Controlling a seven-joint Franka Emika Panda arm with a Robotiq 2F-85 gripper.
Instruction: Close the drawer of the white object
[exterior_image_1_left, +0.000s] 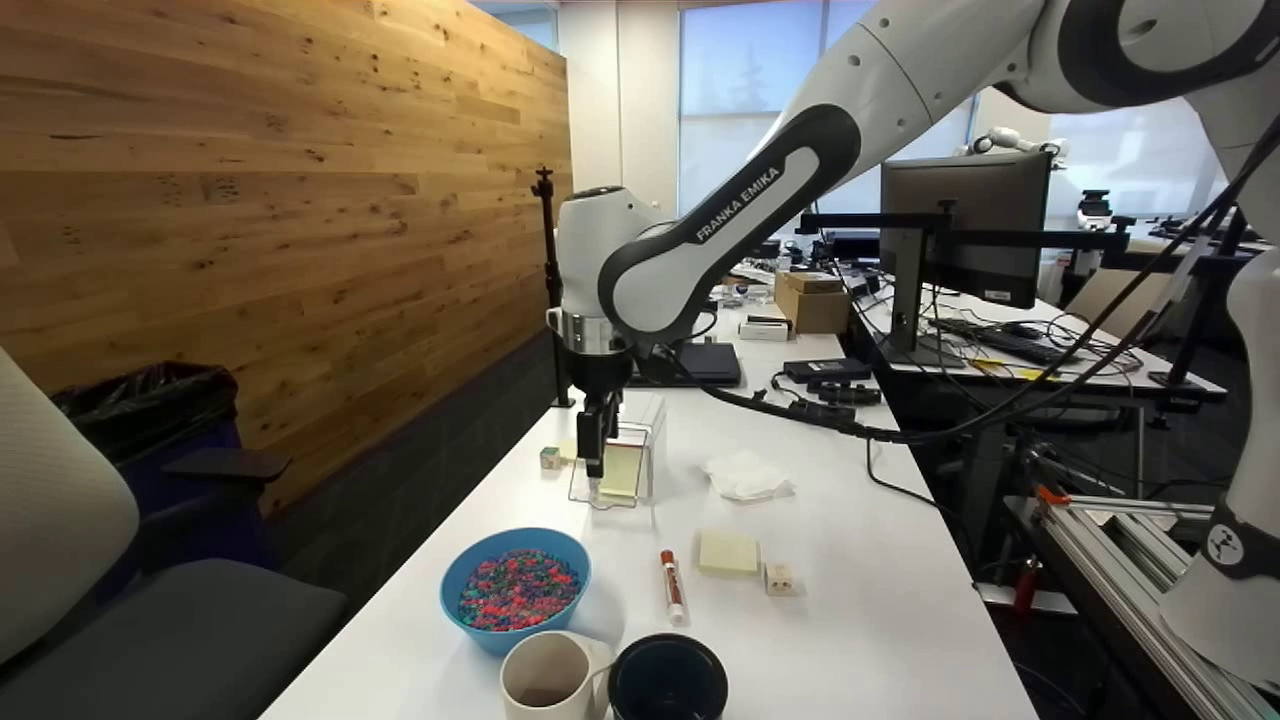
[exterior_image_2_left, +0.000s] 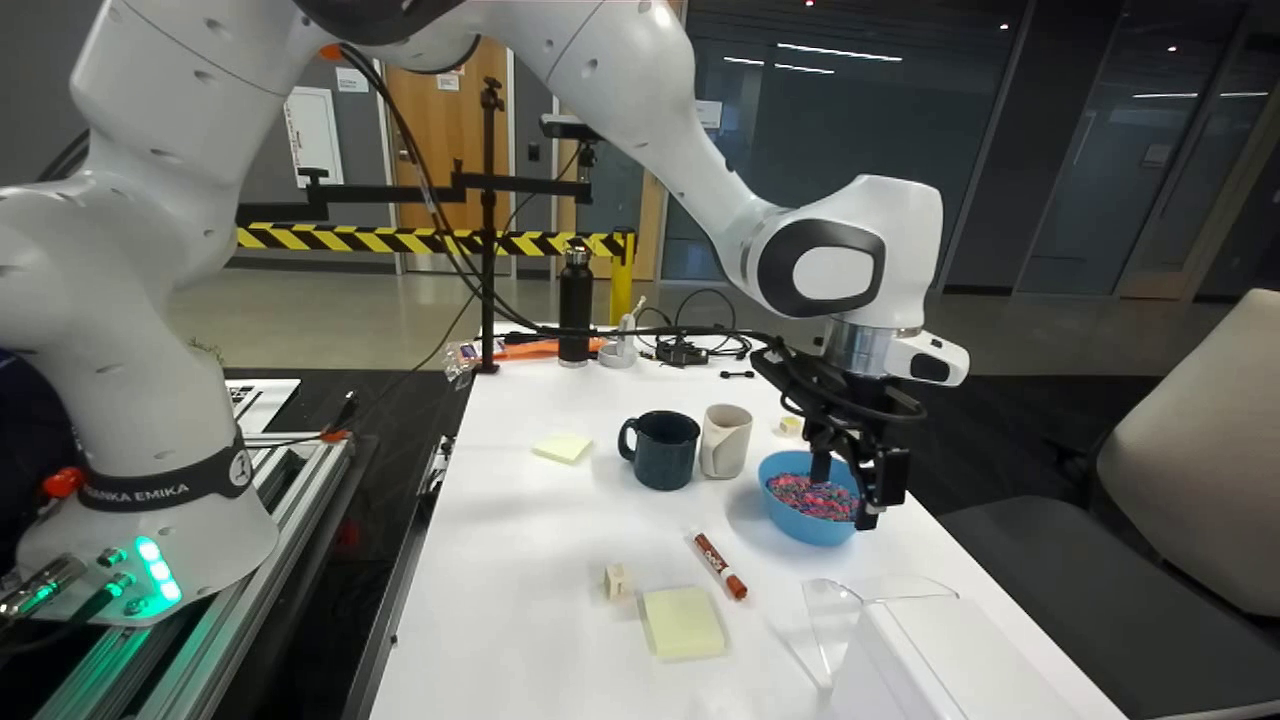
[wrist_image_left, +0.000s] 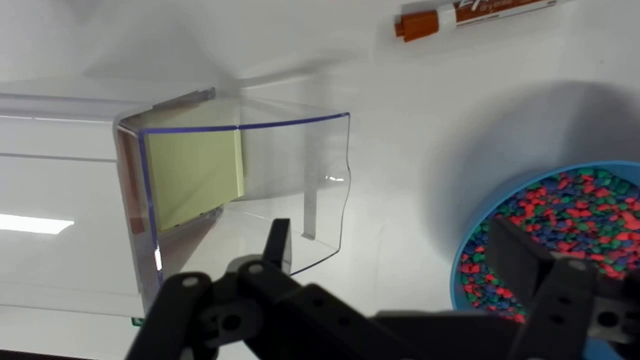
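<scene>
The white box (wrist_image_left: 60, 190) lies at the left of the wrist view; it also shows in both exterior views (exterior_image_1_left: 658, 420) (exterior_image_2_left: 970, 660). Its see-through drawer (wrist_image_left: 295, 165) sticks out of the front, and shows in both exterior views (exterior_image_1_left: 625, 475) (exterior_image_2_left: 832, 625). A pale yellow piece (wrist_image_left: 195, 175) shows through the drawer near the box. My gripper (wrist_image_left: 400, 255) is open, with fingers wide apart and nothing between them; it also shows in both exterior views (exterior_image_1_left: 597, 445) (exterior_image_2_left: 845, 490). One finger overlaps the drawer's outer end in the wrist view; I cannot tell whether they touch.
A blue bowl (exterior_image_1_left: 565, 545) of coloured bits stands beside the gripper's far finger. A brown marker (exterior_image_2_left: 720, 566), a yellow note pad (exterior_image_2_left: 683, 622) and a small wooden block (exterior_image_2_left: 615, 580) lie nearby. A beige mug (exterior_image_1_left: 545, 670) and a dark mug (exterior_image_1_left: 668, 680) stand beyond the bowl.
</scene>
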